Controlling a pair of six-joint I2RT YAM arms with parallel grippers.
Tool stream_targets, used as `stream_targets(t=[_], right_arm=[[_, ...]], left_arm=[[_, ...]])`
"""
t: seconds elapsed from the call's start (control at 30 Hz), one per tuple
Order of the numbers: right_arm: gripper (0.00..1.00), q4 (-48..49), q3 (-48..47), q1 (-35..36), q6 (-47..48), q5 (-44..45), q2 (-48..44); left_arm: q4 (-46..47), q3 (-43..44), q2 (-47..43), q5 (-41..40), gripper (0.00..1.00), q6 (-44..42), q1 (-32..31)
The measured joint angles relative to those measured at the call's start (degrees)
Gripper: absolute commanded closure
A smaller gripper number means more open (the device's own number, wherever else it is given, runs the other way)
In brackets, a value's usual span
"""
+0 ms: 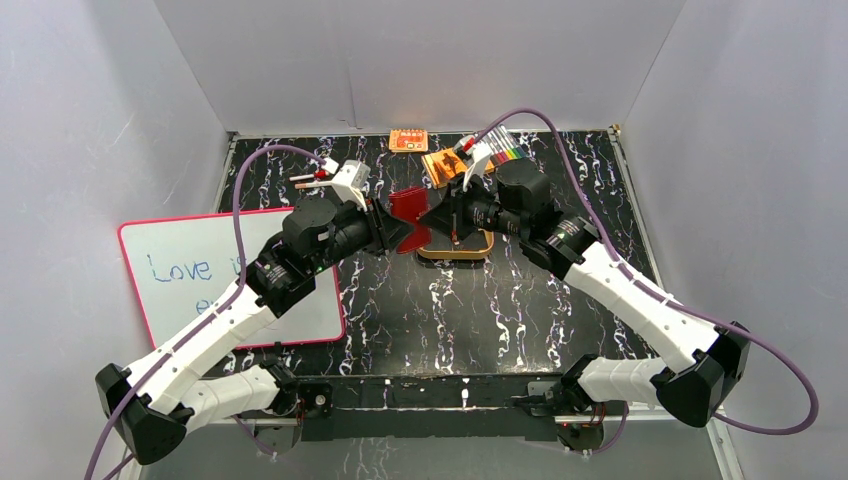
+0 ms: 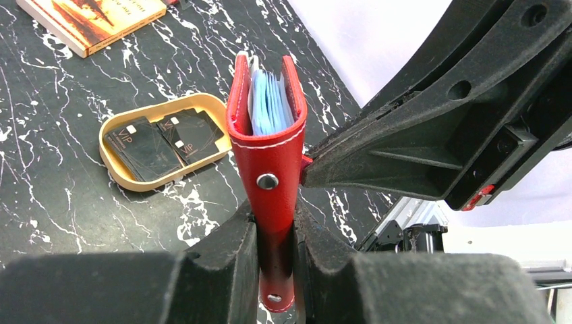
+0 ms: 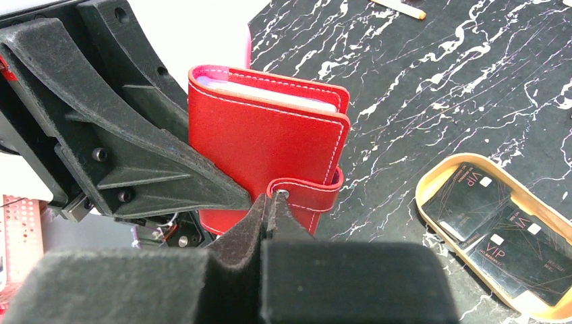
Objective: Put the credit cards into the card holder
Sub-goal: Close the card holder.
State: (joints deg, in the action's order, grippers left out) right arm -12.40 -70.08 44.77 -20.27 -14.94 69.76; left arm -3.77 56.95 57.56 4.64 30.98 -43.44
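The red card holder point(image 1: 408, 205) hangs above the table between both arms. My left gripper point(image 2: 276, 223) is shut on its lower spine, and it point(image 2: 266, 142) stands upright with bluish sleeves showing at the top. My right gripper point(image 3: 270, 199) is shut, its tips pinching the end of the snap tab point(image 3: 307, 192) on the card holder point(image 3: 263, 142). Dark credit cards point(image 2: 145, 148) point(image 3: 469, 199) lie overlapping in the tan oval tray point(image 2: 162, 108) point(image 3: 432, 182) on the table, just to the right of the held card holder; in the top view the grippers hide most of the tray point(image 1: 480, 252).
A whiteboard point(image 1: 230, 270) with a pink rim lies at the left under the left arm. Orange printed packets point(image 1: 408, 140) point(image 1: 445, 165) sit at the back edge. A book point(image 2: 94, 20) lies beyond the tray. White walls enclose the table.
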Motion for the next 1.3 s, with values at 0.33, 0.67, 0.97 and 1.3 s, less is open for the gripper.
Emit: stream_targets(t=[0.33,0.67,0.97,1.3], right_arm=[[1.00,-1.22,-0.85,0.00,0.13,-0.28,0.09],[1.00,-1.42,-1.68,-0.02,0.33,-0.20,0.31],[1.00,-1.68,-2.25,-0.02,0.79,0.55,0.46],[1.00,-2.58,-2.56,-0.02,0.96,1.01,0.55]], left_arm=[[0.72,0.00,0.00,3.72,1.00,-0.37,1.01],[2.23,-0.02,0.37,5.70,1.00,0.09,1.73],[4.15,-0.24,0.92,6.60,1.00,1.14,2.12],[4.98,-0.26,1.18,7.52,1.00,2.54,2.12]])
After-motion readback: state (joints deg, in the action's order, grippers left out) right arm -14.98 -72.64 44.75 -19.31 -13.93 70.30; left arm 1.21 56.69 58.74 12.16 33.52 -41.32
